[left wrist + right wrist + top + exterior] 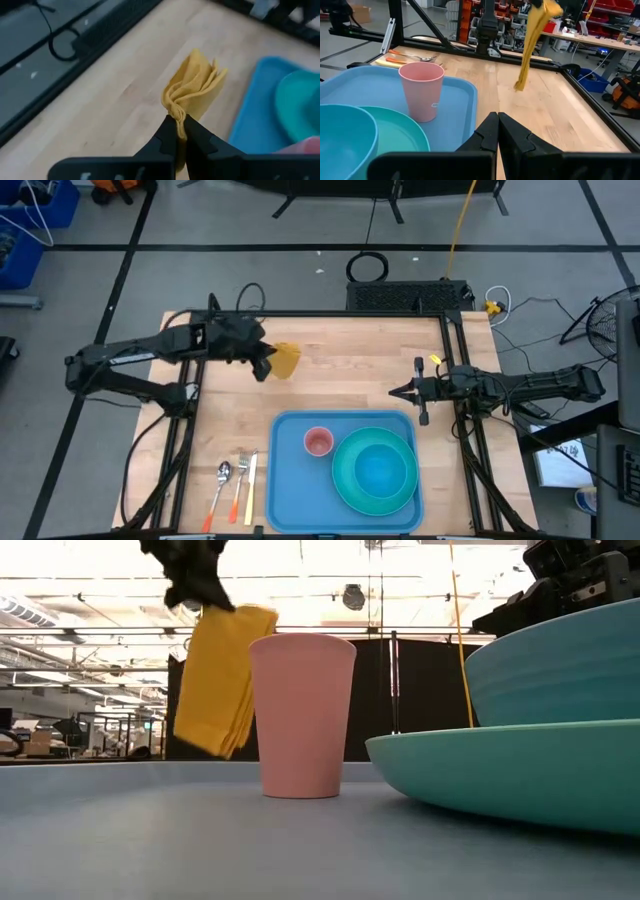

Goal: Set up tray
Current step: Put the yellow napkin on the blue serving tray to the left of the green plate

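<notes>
The light-blue tray (300, 480) lies at the table's near edge and carries a pink cup (318, 442) standing upright and a teal plate (345, 480) with a teal bowl (380, 470) in it. My left gripper (265, 368) is over the wood beyond the tray's far-left corner, shut on a folded yellow napkin (288, 360). My right gripper (393, 392) waits shut, just beyond the tray's far-right corner, touching nothing. In the low view the napkin (220, 680) hangs behind the cup (302, 715). My left gripper (178, 120) pinches the yellow napkin between its two fingers at a bunched upper end (175, 107), where several layers gather into creases. The fingers come from above, slanting toward the table's right. The napkin (532, 40) hangs slack below the fingers, lifted off the table.
A spoon, a fork and a yellow-handled knife (235, 485) lie on the wood left of the tray. Bare wood (350, 365) stretches between the two grippers. Black frame rails (470, 460) run along the table's left and right sides.
</notes>
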